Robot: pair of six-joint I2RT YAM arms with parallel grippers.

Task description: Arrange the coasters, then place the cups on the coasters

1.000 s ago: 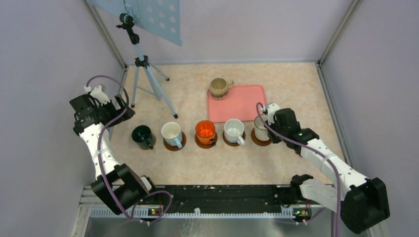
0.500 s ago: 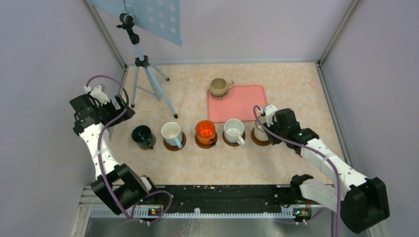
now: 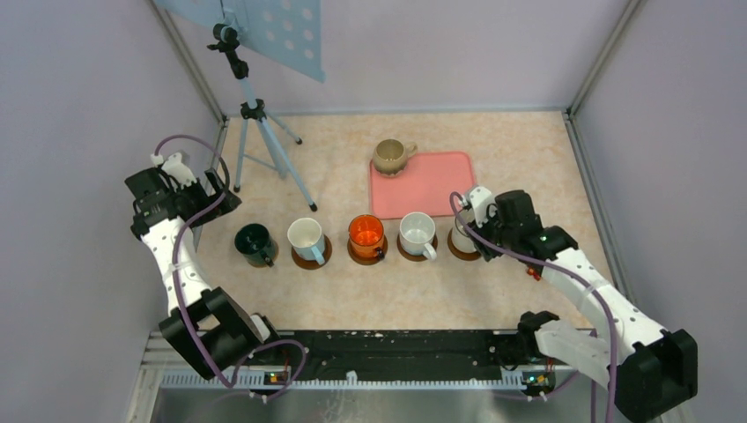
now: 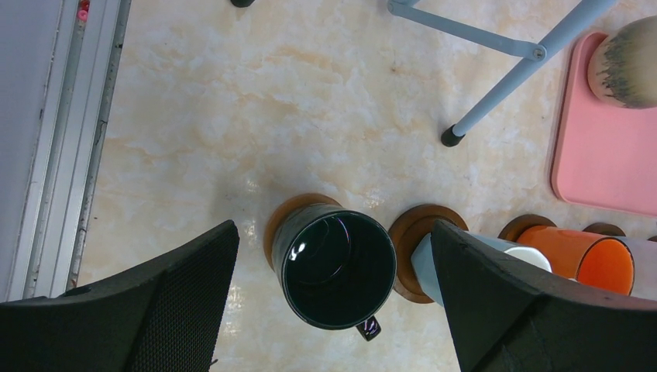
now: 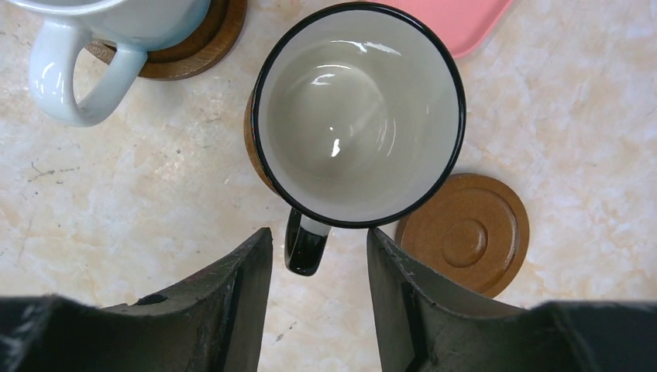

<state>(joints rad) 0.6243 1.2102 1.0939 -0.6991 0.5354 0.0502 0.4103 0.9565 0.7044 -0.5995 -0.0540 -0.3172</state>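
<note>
Across the desk (image 3: 528, 159): marbled top; a row of five cups runs parallel to the near edge, about midway back.
Pink tray (image 3: 432, 185): toward the far edge, near the centre; the beige cup (image 3: 390, 156) stands at its far-left corner, not yet on a coaster.
Right claw (image 5: 319, 232): part-way open, jaws either side of the handle (image 5: 304, 248) of the black-rimmed cup (image 5: 356, 116) with gaps showing; gripping nothing.
Left claw (image 4: 333, 232): spread wide above the dark green cup (image 4: 337, 267), empty.
Row, left to right: dark green cup, pale-blue cup (image 3: 306, 236), orange cup (image 3: 366, 233), white cup (image 3: 417, 231), black-rimmed cup, each on a brown coaster (image 3: 464, 248).
Bare coaster (image 5: 463, 232): just beside the black-rimmed cup, on its side toward the right edge.
Risk: a crooked withdrawal could catch the handle on a jaw and drag or tip that cup off its coaster, or nudge the bare coaster. The beige cup, well clear of the row, has no close neighbour to knock.
</note>
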